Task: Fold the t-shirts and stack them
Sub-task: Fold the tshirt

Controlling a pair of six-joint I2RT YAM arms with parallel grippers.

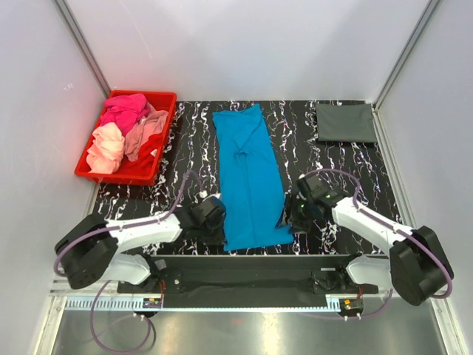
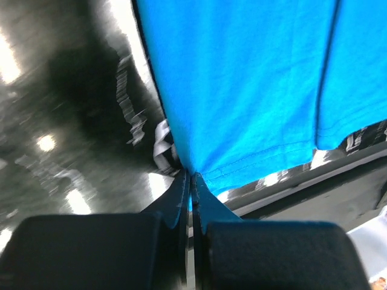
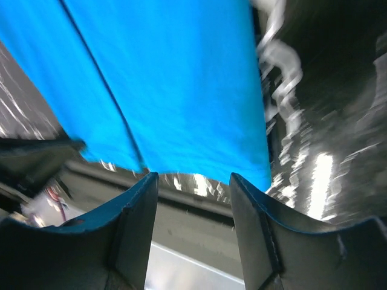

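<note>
Blue t-shirt point(image 1: 247, 174) lies lengthwise on the bench point(image 1: 332, 159). Left hand point(image 2: 191, 180) clamps its near corner; right hand point(image 3: 192, 181) gapes beside the other.

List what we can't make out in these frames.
Top view: how many shirts are in the pile in the red bin; they overlap.
Top view: both sets of fingertips, hidden under the wrists.
Right wrist view: blurred, so it is unclear whether the open right gripper touches the blue shirt.
Left wrist view: how much cloth the left gripper pinches; its shut fingers cover it.
Top view: dark grey shirt layers, too small.
</note>
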